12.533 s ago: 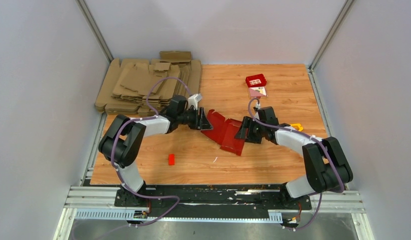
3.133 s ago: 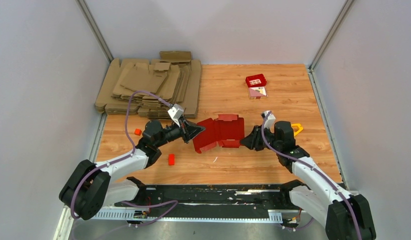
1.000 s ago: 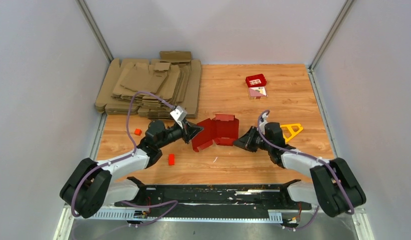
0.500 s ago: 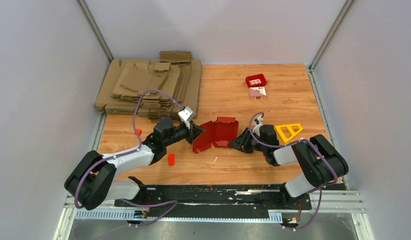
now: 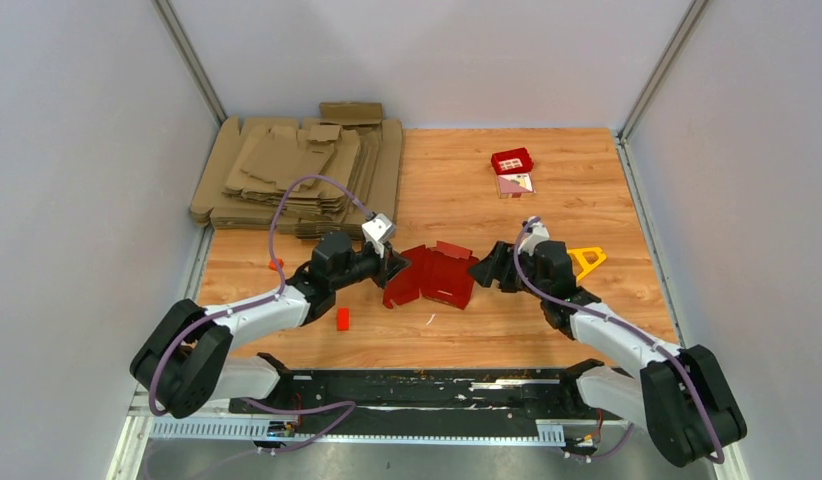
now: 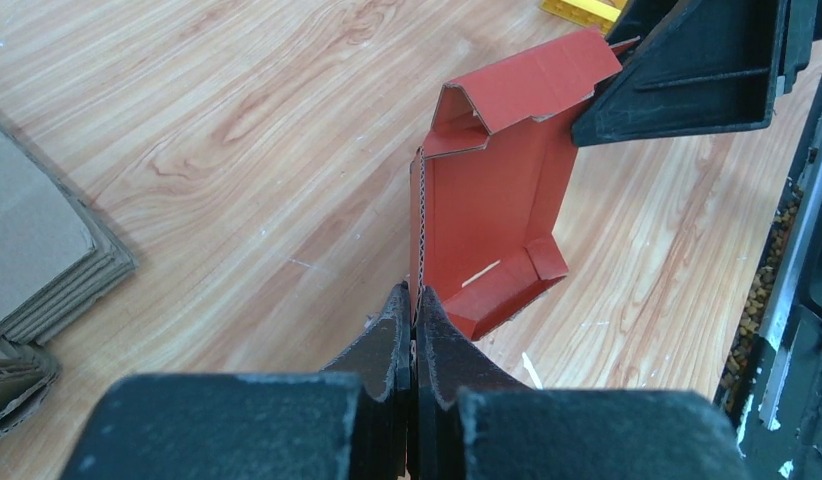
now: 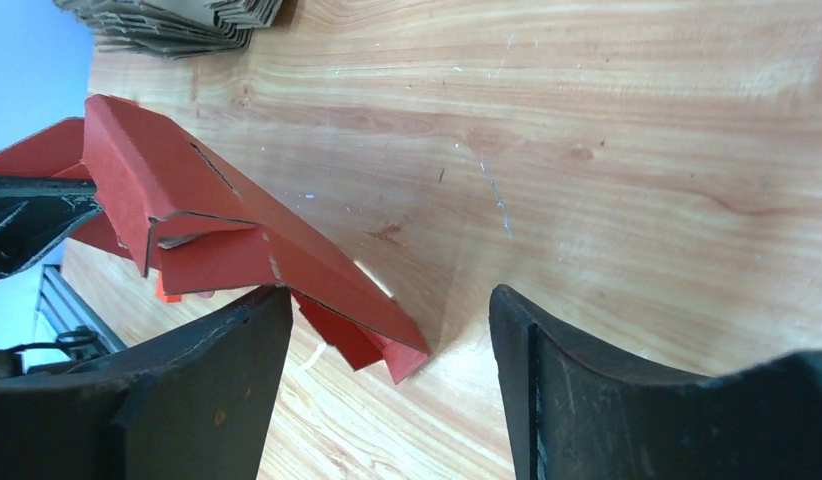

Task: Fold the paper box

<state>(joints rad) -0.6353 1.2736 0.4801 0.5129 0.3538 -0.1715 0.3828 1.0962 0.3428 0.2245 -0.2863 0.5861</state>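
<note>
The red paper box (image 5: 433, 276) lies partly folded at the table's middle, with side flaps raised. My left gripper (image 5: 395, 268) is shut on its left wall; in the left wrist view the card's edge (image 6: 420, 230) runs straight into the closed gripper (image 6: 415, 300). My right gripper (image 5: 483, 270) stands open just right of the box. In the right wrist view the box's (image 7: 177, 190) near corner pokes between the spread fingers (image 7: 237, 350) of the gripper (image 7: 389, 300), close to the left one and apart from the right one.
Several flat brown cardboard sheets (image 5: 297, 165) are stacked at the back left. A small red tile (image 5: 512, 160) sits at the back right. A yellow triangle (image 5: 587, 260) lies behind the right wrist. Small red bits (image 5: 342, 318) lie by the left arm.
The right gripper has opened and let go of the box's right edge, backing off a little. The left gripper has shut on the box, which has shifted slightly.
</note>
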